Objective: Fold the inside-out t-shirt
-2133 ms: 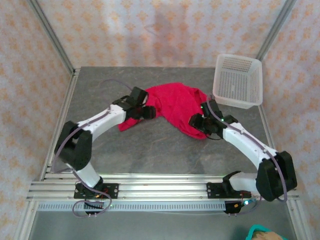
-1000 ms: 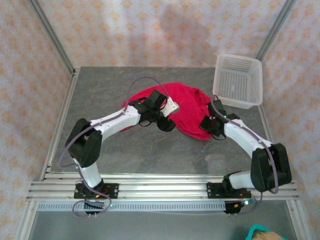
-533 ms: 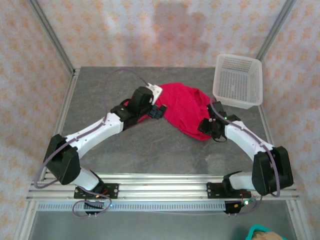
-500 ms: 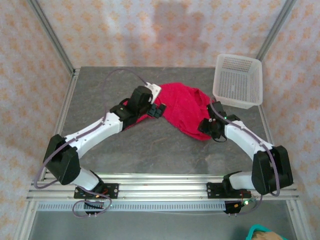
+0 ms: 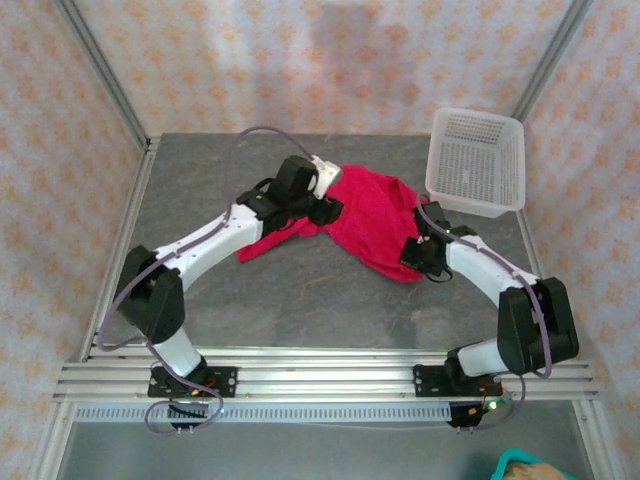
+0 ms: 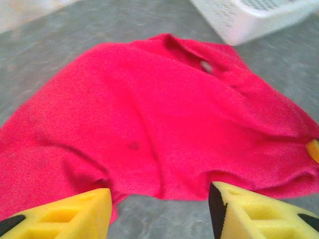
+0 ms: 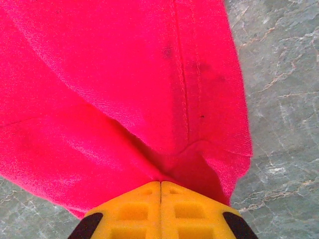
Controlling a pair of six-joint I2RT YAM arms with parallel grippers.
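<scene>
We see two slim white arms [image 5: 205, 243] with bulky black joints [image 5: 160, 300], a thin lilac cable [image 5: 262, 131] looping along each, black base plates [image 5: 195, 380] on a silver rail [image 5: 320, 372], and left hand [image 6: 159, 191] and right hand [image 7: 160, 199] with blocky yellow, black-inset fingers [image 6: 70, 211].

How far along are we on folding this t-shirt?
Nothing looks folded yet: the t-shirt lies in a rumpled heap on the table. In hand: the right gripper is shut on a hemmed edge; the left gripper hovers open at another edge. To do: spreading it flat, then every fold.
</scene>
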